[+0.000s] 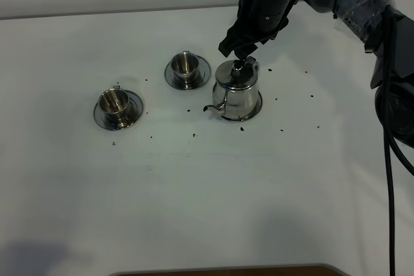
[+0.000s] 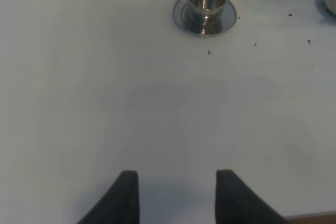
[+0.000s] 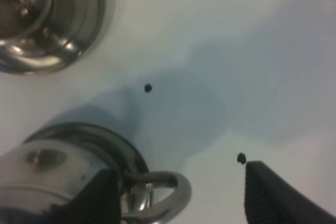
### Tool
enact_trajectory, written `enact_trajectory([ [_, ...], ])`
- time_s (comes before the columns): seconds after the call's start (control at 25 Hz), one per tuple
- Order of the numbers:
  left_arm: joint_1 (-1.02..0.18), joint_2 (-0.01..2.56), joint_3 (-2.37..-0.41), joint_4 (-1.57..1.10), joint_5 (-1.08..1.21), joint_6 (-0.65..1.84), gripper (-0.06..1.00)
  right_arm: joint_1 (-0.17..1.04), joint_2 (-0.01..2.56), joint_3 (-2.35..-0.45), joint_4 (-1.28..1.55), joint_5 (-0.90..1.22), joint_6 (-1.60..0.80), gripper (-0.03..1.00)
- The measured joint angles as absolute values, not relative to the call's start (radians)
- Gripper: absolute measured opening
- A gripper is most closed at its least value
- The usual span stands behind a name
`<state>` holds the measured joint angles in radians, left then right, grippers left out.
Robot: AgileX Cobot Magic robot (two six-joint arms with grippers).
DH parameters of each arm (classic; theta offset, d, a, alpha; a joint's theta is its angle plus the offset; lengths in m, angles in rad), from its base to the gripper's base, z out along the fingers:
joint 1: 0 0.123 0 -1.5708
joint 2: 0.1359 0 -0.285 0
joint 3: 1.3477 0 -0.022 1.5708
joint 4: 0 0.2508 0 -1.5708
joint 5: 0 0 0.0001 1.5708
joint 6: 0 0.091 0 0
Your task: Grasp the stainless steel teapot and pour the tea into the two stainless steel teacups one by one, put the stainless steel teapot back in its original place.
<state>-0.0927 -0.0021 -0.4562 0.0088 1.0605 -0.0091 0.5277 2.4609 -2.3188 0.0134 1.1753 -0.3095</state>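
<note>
The stainless steel teapot [image 1: 237, 92] stands upright on its round saucer [image 1: 253, 114], right of centre on the white table. Its spout points toward the front left. My right gripper [image 1: 244, 56] hangs just above the pot's loop handle. In the right wrist view the right gripper [image 3: 184, 203] is open, and the handle [image 3: 168, 182] lies between its fingers, next to one finger [image 3: 102, 198]. The two teacups stand on their saucers, one next to the pot [image 1: 187, 68] and one farther left [image 1: 118, 105]. My left gripper [image 2: 176, 198] is open and empty above bare table.
Dark tea-leaf specks [image 1: 194, 136] lie scattered on the table around the pot. The right arm's cables [image 1: 388, 134] hang along the right edge. The table's front edge [image 1: 226, 269] shows at the bottom. The left wrist view shows the left cup [image 2: 206, 4].
</note>
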Motion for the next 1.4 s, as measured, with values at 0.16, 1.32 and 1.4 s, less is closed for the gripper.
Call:
enact_trajectory([
  [0.16, -0.093, -0.002, -0.456, 0.009, 1.061, -0.009, 0.39, 0.528, 2.461, -2.319, -0.009, 1.212, -0.306, 0.52],
  [1.32, -0.093, -0.002, -0.456, 0.009, 1.061, -0.009, 0.39, 0.528, 2.410, -2.223, -0.107, 1.219, -0.203, 0.52],
  [1.4, -0.093, -0.002, -0.456, 0.009, 1.061, -0.009, 0.39, 0.526, 2.393, -2.194, -0.108, 1.220, -0.203, 0.52],
])
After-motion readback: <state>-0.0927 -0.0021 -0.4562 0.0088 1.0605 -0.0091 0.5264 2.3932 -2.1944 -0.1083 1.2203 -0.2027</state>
